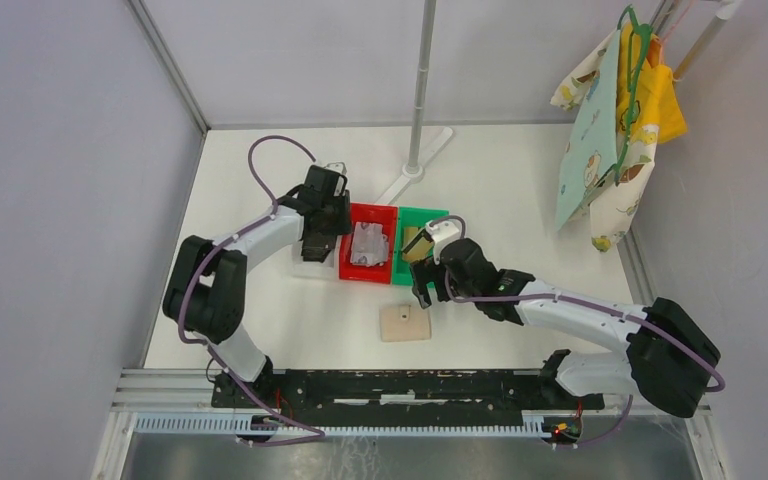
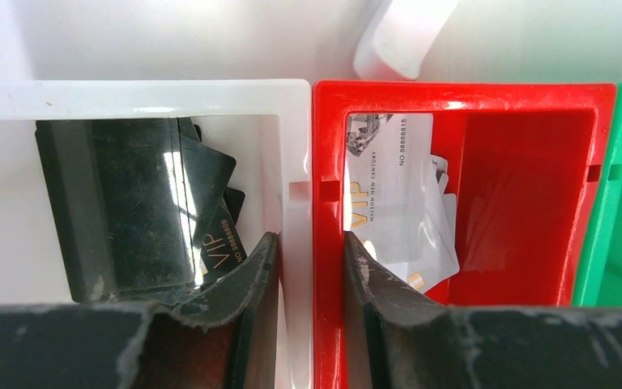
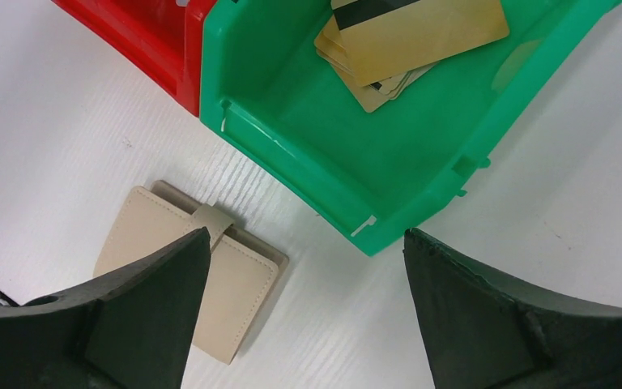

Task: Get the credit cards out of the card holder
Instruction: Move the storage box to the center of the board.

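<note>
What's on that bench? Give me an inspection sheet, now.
surface: white table, no spills seen.
job's things: card holder shut, flat before the green bin; black cards in the white bin, silvery cards in the red bin, gold cards in the green bin.
clutter: nothing seen.
grippers: left gripper jaws closed on the white and red bin walls; right gripper jaws wide, empty, beside the card holder.
cables: purple cable along each arm.
surroundings: pole and hung cloths at the back.

Bright, even light, soft shadows; glare on the red bin (image 2: 470, 96).
</note>
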{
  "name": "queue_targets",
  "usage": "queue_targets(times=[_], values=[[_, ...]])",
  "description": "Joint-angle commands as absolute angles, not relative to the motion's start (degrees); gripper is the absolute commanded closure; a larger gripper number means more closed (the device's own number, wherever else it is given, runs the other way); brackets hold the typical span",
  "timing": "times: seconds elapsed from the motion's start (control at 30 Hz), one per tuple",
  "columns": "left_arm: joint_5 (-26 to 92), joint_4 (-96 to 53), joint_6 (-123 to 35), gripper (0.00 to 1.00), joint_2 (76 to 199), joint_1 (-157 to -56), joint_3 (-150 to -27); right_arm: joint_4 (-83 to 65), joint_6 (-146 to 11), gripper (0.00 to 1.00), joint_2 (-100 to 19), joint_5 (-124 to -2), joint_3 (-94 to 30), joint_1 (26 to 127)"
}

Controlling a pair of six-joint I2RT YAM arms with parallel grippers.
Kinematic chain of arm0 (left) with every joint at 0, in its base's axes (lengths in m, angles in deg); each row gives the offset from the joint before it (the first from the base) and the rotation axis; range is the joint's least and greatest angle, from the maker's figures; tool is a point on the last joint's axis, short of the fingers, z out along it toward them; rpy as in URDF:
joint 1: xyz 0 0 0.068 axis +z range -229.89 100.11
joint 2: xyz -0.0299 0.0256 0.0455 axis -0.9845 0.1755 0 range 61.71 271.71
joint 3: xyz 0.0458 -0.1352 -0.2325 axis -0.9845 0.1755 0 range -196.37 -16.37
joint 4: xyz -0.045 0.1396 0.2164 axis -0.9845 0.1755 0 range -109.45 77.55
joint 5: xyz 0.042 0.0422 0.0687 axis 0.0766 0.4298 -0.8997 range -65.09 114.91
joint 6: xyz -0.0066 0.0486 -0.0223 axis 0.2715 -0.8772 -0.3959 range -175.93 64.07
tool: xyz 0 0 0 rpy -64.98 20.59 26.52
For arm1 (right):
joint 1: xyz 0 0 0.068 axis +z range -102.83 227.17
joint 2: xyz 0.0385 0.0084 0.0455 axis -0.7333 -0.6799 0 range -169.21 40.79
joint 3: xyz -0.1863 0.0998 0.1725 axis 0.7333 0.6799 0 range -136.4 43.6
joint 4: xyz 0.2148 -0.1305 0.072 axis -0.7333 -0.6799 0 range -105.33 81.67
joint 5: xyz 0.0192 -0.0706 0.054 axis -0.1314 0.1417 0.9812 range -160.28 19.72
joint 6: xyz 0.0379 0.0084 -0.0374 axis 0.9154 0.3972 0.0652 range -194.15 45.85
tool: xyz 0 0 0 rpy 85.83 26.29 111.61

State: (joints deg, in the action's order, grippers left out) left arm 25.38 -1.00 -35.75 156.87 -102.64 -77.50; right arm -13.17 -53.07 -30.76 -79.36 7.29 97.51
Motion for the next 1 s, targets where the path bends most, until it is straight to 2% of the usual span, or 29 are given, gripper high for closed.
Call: queue_targets(times=[0.0,0.07,0.13,0.2,0.27,0.3,0.43,0.47,0.5,0.53,0.8,0.97], values=[[34.05,-6.16,-28.23,0.9,159.85,-103.66,-80.05,-13.99,-52.1,0.07,-29.82,-80.63,4.15,96.82],[34.51,-6.03,-27.55,0.9,160.93,-103.65,-81.06,-14.93,-52.28,0.07,-29.25,-81.04,4.2,96.82],[36.22,-6.1,-27.08,0.84,161.57,-103.7,-81.23,-14.57,-52.95,0.06,-28.21,-79.49,5.26,97.01],[38.77,-6.02,-27.14,0.69,161.5,-103.72,-80.75,-14.82,-53.19,0.03,-27.11,-79.09,6.5,98.3],[40.81,-5.73,-28.1,0.48,160.42,-103.64,-79.72,-15.29,-52.87,0.02,-25.81,-79.04,7.34,100.51],[41.64,-4.87,-29.27,0.41,159.89,-103.64,-79.63,-15.56,-52.31,0.02,-25.48,-79.03,7.79,101.68],[45.44,1.0,-36.09,0.22,156.77,-102.86,-81.15,-15.15,-46.8,0.02,-25.26,-77.42,10.78,104.95],[47.41,2.1,-37.81,0.16,155.37,-102.09,-81.6,-14.78,-45.11,0.02,-25.18,-77.15,11.96,105.23],[49.37,3.09,-39.75,0.04,153.8,-101.13,-81.81,-14.18,-43.74,0.02,-24.98,-77.02,13.25,105.33],[50.22,4.17,-41.39,0.01,151.49,-100.25,-81.96,-13.03,-42.39,0.04,-24.88,-76.67,14.7,105.34],[58.61,22.81,-60.59,0.0,141.91,-88.64,-88.68,-0.48,-36.98,0.18,-27.52,-72.59,21.59,105.43],[54.84,32.16,-69.81,0.0,139.84,-86.38,-90.92,4.44,-35.43,0.32,-30.67,-70.42,21.28,105.34]])
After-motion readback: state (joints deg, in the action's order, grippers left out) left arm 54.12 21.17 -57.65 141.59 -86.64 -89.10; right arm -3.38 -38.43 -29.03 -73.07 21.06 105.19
